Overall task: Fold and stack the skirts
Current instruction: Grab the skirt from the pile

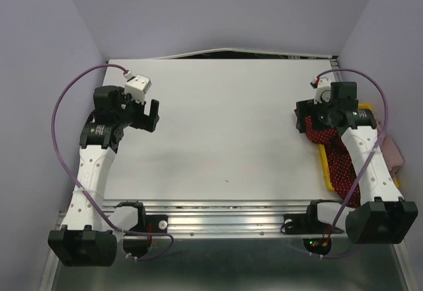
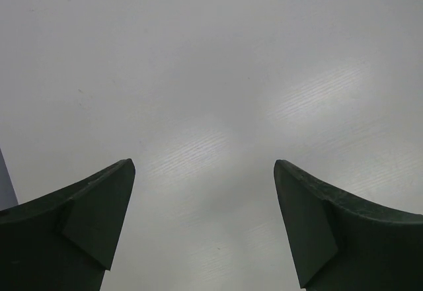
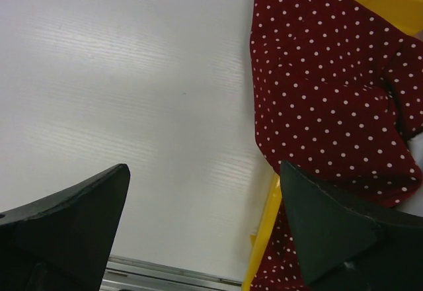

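Beside the right gripper (image 3: 203, 168) lies the red dotted skirt (image 3: 317, 92).

Soft, even light from above leaves the white tabletop (image 1: 225, 125) bright, with barely any shadow. Pale streaks of glare cross it in the left wrist view. In both wrist views the dark tool fingers (image 2: 73, 231) look slightly soft up close, while the dotted skirt (image 3: 324, 92) is crisp.

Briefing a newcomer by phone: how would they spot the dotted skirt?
At the right edge of the white table, a yellow tray lies under the right arm. Draped over its rim is the dark red skirt; tiny white polka dots set it apart from the plain pink skirt beside it.
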Tool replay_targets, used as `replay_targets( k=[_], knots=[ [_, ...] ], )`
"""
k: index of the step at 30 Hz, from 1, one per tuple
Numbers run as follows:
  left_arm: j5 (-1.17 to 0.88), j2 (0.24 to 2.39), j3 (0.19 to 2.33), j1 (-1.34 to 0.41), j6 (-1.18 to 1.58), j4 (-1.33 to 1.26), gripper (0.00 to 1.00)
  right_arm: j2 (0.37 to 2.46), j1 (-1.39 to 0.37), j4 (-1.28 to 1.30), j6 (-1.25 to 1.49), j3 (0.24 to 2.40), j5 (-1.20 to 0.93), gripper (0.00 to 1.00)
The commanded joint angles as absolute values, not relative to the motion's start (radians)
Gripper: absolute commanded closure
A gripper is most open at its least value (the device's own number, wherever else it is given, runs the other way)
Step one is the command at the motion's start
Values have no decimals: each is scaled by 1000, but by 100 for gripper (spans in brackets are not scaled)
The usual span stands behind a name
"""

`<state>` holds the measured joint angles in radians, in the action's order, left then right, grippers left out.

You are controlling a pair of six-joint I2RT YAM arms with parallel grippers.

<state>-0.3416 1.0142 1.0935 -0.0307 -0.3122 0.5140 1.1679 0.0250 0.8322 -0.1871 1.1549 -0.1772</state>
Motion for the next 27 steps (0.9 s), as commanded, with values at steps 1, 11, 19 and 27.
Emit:
replay_targets(
  k=[1, 11, 19, 27],
  knots=[
    [-393, 1054, 1161, -29, -370, 552, 1, 1173, 28, 911, -285, 1261, -55, 0],
    [-468, 1114, 1223, -29, -408, 604, 1, 1311, 452, 1083, -722, 1413, -190, 0],
    [-483, 1135, 1236, -31, -417, 614, 1, 1474, 756, 1187, -1045, 1493, -275, 4],
    [-489, 1154, 1258, -31, -413, 623, 1, 1523, 767, 1175, -1103, 1368, -256, 12]
  ],
)
